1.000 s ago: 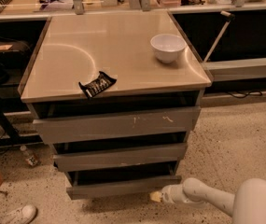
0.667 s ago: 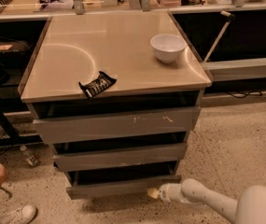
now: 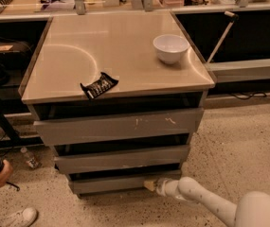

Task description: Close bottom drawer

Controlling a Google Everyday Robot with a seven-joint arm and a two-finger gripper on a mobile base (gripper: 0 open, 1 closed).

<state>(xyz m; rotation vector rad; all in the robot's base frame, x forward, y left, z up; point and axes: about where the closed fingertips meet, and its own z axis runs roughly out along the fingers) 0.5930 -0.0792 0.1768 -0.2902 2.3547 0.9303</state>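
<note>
The gripper has crept left along the floor and now presses against the right end of the bottom drawer, which has slid further in but still juts out slightly. I cannot tell whether the gripper is open or closed. On the cabinet top sit a white bowl far right and a black packet near the front edge. The floor is speckled.

light: warm, from overhead | glare: pale curved sheen on the beige metal cabinet top | shadows: black gaps above drawer fronts; soft under the white bowl | dimmest: the black spaces under the side benches
</note>
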